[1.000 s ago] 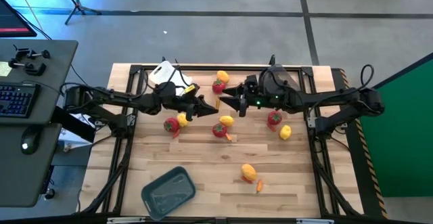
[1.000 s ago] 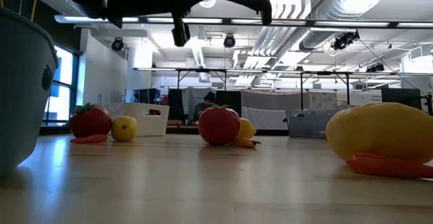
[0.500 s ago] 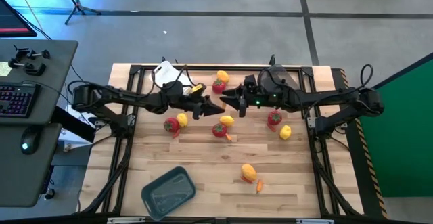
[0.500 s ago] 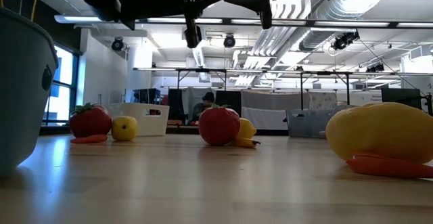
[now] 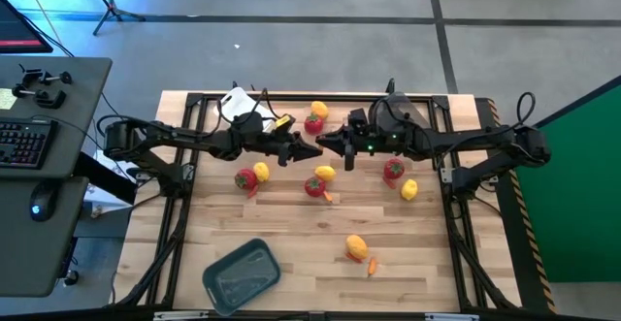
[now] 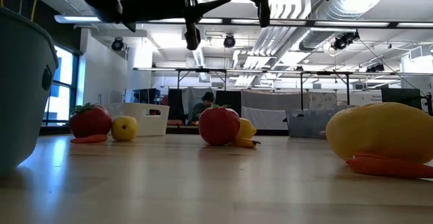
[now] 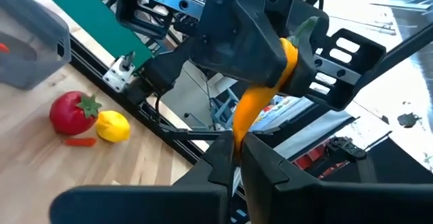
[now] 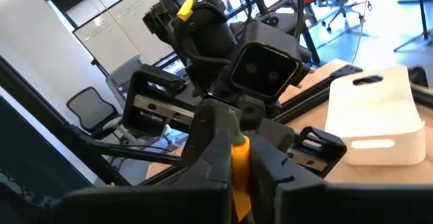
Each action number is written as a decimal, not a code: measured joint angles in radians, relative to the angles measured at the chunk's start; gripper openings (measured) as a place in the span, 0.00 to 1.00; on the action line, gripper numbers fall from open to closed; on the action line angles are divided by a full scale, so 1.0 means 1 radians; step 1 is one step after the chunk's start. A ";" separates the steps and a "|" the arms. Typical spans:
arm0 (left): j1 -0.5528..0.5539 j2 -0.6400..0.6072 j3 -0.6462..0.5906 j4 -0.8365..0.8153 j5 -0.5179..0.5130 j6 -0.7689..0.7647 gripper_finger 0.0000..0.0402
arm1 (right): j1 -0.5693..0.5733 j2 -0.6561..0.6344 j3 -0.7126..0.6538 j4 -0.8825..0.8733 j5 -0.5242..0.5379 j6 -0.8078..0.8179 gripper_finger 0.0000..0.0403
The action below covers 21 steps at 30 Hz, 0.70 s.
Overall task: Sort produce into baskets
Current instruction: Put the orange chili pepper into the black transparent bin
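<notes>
High over the table's middle, my left gripper [image 5: 310,151] and my right gripper [image 5: 327,146] meet tip to tip, both shut on one small orange carrot [image 7: 259,97] with a green top. Below them on the wood lie red round fruits [image 5: 314,186] [image 5: 393,171] [image 5: 245,178], yellow fruits [image 5: 325,174] [image 5: 356,247] and a thin orange piece [image 5: 372,266]. A white basket [image 5: 238,106] stands at the far left, under the left arm. A grey-blue basket [image 5: 241,274] stands at the near left. My left gripper pinches the carrot's thin pointed end [image 7: 239,130] between its two fingers, which come level from the table's left. The carrot is clear of the table. My right gripper pinches the carrot's thick end by the green top [image 8: 240,155] between its two fingers, level from the table's right.
More fruit lies at the far edge: a red one [image 5: 313,123] and a yellow one [image 5: 318,110]. A yellow fruit [image 5: 409,189] lies right of centre. A grey bin [image 7: 27,38] shows in the left wrist view. The near right of the table holds a yellow fruit and orange carrots.
My left gripper has carried the carrot a little toward the table's right, up to my right gripper. My right gripper has stayed in place and has shut its wide-open fingers on the carrot's thick end. The fruit on the table has not moved.
</notes>
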 joint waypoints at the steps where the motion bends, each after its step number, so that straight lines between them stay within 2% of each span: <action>1: 0.000 0.000 0.000 -0.001 -0.002 0.016 0.04 | -0.001 0.000 0.000 0.001 0.000 -0.003 0.04; 4: 0.004 0.000 0.000 -0.015 -0.004 0.053 0.09 | -0.027 -0.024 0.000 -0.027 -0.005 -0.007 0.06; 9: 0.032 -0.018 0.000 -0.111 0.061 0.172 0.17 | -0.112 -0.136 0.000 -0.162 0.002 -0.053 0.03; 15: 0.041 -0.094 0.000 -0.337 0.147 0.392 0.20 | -0.262 -0.266 0.000 -0.549 0.048 -0.122 0.01; 17: 0.035 -0.135 0.000 -0.426 0.176 0.435 0.19 | -0.319 -0.280 0.000 -0.689 0.061 -0.143 0.01; 21: 0.001 -0.221 0.000 -0.648 0.169 0.521 0.17 | -0.432 -0.267 0.000 -0.892 0.067 -0.207 0.01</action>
